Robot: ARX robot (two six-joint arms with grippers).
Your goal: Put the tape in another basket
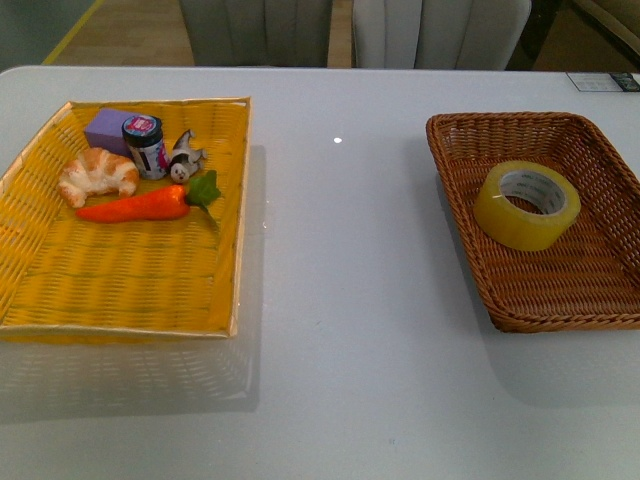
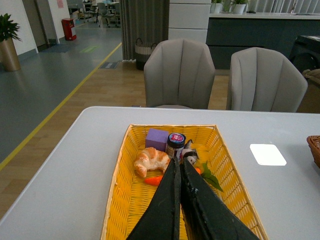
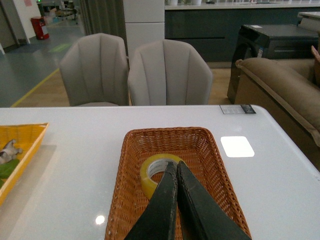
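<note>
The yellow tape roll (image 1: 527, 204) with a white core lies flat in the brown wicker basket (image 1: 600, 300) at the right of the table. It also shows in the right wrist view (image 3: 150, 172), inside the brown basket (image 3: 130, 200). My right gripper (image 3: 175, 164) is shut and empty, held above the basket with its tips over the tape's right, far side. My left gripper (image 2: 177, 160) is shut and empty above the yellow woven tray (image 2: 125, 200). Neither arm shows in the front view.
The yellow tray (image 1: 130, 290) at the left holds a croissant (image 1: 98, 174), a carrot (image 1: 140, 205), a small jar (image 1: 146, 146), a purple block (image 1: 108, 128) and a small figure (image 1: 183, 157). Grey chairs (image 2: 180, 72) stand behind the table. A card (image 1: 602, 82) lies at the far right.
</note>
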